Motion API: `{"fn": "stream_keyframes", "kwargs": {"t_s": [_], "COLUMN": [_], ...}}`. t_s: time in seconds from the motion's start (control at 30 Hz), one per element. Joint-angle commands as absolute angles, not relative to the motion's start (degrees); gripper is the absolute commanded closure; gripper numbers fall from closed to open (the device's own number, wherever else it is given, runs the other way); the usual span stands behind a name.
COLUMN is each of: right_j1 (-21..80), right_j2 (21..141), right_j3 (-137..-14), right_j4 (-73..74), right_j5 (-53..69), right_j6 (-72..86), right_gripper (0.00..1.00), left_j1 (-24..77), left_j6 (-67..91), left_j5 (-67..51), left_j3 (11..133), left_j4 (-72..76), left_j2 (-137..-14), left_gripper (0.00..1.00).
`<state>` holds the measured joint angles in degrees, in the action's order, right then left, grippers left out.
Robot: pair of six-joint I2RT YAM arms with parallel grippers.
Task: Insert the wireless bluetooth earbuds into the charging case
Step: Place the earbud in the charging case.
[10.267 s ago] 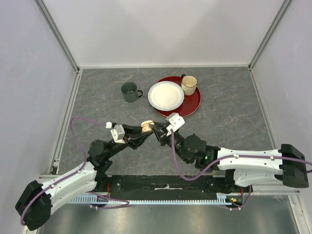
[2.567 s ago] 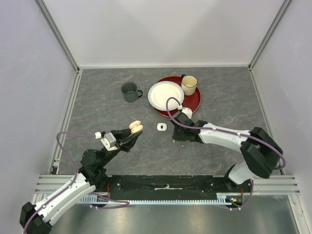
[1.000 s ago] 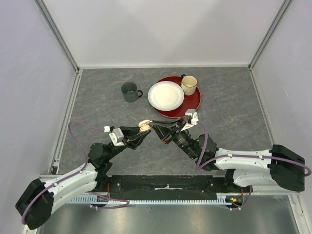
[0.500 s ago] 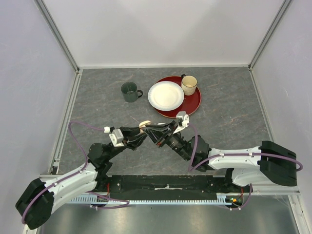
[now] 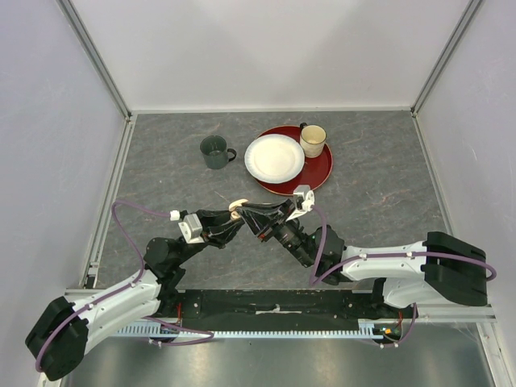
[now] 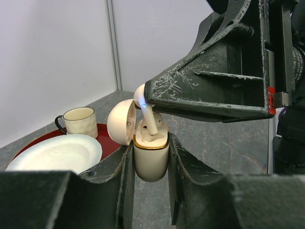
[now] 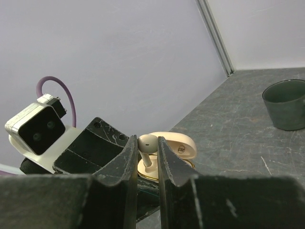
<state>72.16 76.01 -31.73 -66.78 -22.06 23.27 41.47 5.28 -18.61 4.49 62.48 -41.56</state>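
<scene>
— Left gripper (image 5: pixel 231 219): what is it doing?
— It is clamped on the peach charging case (image 6: pixel 150 162), which is upright with its lid swung open.
— And the right gripper (image 7: pixel 147 149)?
— It pinches a white earbud (image 6: pixel 151 120) right above the case, stem down, tip at the open well.
— What else is near the case?
— Beyond it lies the red tray (image 5: pixel 318 173) with a plate (image 5: pixel 274 158) and a cream mug (image 5: pixel 313 140). A green mug (image 5: pixel 214 151) stands beyond it too.
</scene>
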Motion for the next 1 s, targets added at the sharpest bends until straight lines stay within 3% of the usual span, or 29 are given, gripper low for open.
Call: {"fn": "stream_keyframes", "kwargs": {"t_s": [0.0, 0.97], "right_j1": [72.4, 74.7], "right_j2": [77.1, 79.8], "right_j3": [-32.3, -32.3], "right_j4": [-70.9, -69.0], "right_j5": [-23.2, -27.6], "right_j6": [23.0, 21.6], "right_gripper": [1.00, 1.00], "left_j1": [41.3, 41.4], "left_j6": [4.8, 5.9], "left_j5": [-19.9, -19.8], "left_j3": [6.5, 7.5], "left_j4": [66.1, 66.7], "left_j2": [-41.0, -40.5], "left_gripper": [0.98, 0.98]}}
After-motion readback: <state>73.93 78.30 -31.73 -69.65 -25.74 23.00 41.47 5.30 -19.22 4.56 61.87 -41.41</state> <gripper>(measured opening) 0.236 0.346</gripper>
